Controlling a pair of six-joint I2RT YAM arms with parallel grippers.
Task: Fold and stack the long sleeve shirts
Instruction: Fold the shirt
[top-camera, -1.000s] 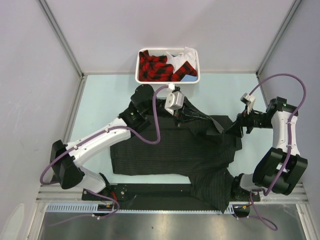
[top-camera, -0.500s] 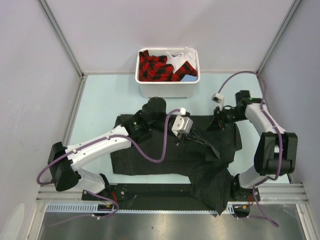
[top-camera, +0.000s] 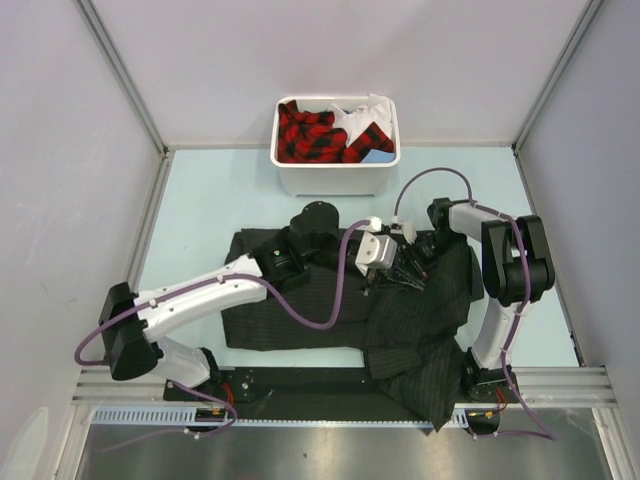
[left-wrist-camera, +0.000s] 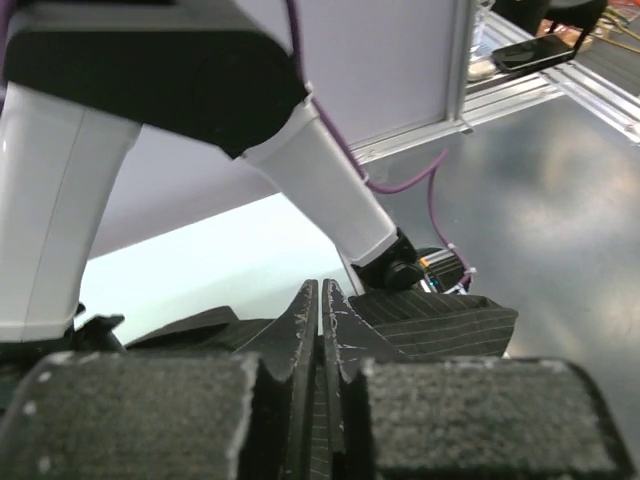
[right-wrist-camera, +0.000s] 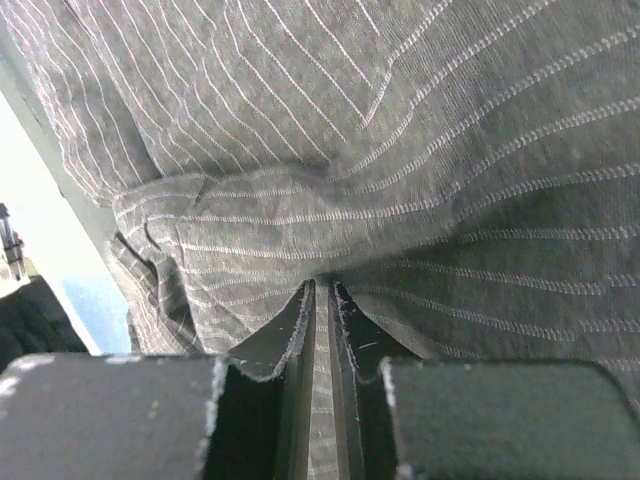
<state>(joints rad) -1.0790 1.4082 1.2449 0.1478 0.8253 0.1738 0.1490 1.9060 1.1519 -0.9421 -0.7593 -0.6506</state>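
Fabric of the pinstriped shirt (top-camera: 290, 325) lies rumpled across the near half of the table (top-camera: 200, 200), one part draped over the front rail. Over its right side the left gripper (top-camera: 385, 278) and the right gripper (top-camera: 414, 264) sit just beside each other, the right clamped narrowly on a fold of it, the left closed on nothing. Behind stands a white bin (top-camera: 335, 182) of red plaid clothes.

Nothing legible showed in any view. The black pinstriped shirt (top-camera: 300, 315) carried only its pale stripes where it was seen, and the white bin (top-camera: 335, 182) at the far side of the bench (top-camera: 200, 200) bore no mark that could be made out.
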